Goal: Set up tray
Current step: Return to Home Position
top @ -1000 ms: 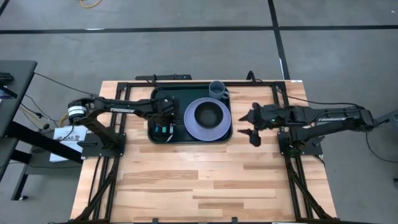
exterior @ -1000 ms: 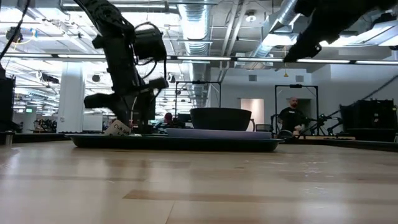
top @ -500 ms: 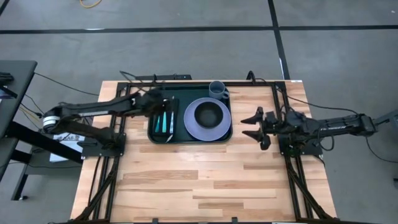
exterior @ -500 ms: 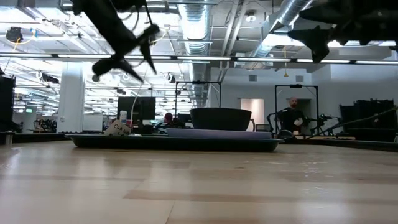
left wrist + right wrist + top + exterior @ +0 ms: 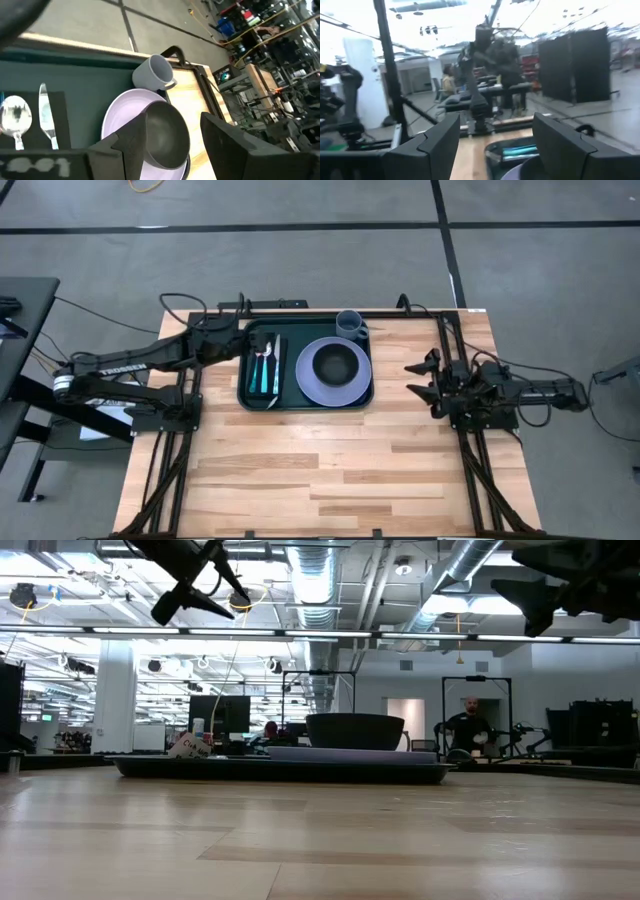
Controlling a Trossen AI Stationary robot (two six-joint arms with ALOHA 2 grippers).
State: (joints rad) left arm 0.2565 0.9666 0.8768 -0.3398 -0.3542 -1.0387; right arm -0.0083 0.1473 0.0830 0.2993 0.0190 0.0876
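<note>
The dark green tray lies at the table's far middle and shows as a low dark slab in the low view. On it are a lavender plate with a dark bowl, a grey cup in the far right corner, and a black napkin with teal-handled cutlery. My left gripper is open and empty, raised off the tray's far left corner. My right gripper is open and empty, right of the tray.
Black frame rails run along the table's far edge and down both sides. The near half of the wooden table is bare wood. A person stands in the room far behind the table.
My left gripper has risen from over the napkin, tipping from pointing down to a slant. The cutlery now shows uncovered on the napkin. My right gripper has drawn back toward the table's right edge.
</note>
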